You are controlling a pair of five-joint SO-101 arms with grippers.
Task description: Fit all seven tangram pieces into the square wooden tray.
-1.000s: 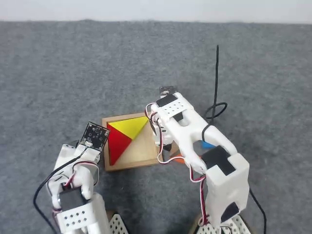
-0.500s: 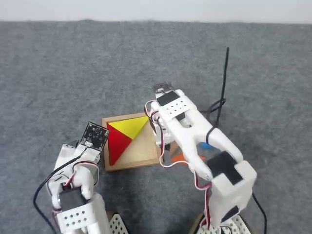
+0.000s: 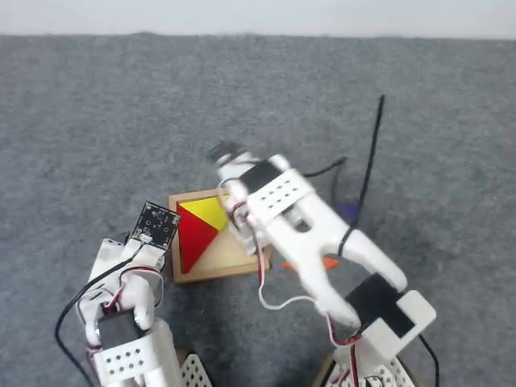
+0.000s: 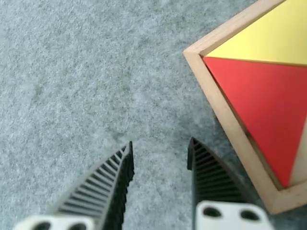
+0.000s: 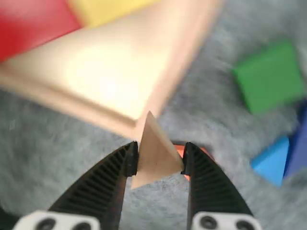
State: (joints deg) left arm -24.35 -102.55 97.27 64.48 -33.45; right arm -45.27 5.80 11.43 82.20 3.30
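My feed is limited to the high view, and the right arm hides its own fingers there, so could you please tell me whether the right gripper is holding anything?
Observer: Yes, the right gripper is shut on a pale triangular piece, near a corner of the tray.
Operator: Thank you; which loose pieces lie nearby?
Observer: A green square piece and a blue piece lie on the carpet.
Operator: And is the left gripper open?
Observer: The left gripper is open over bare carpet beside the tray, holding nothing.
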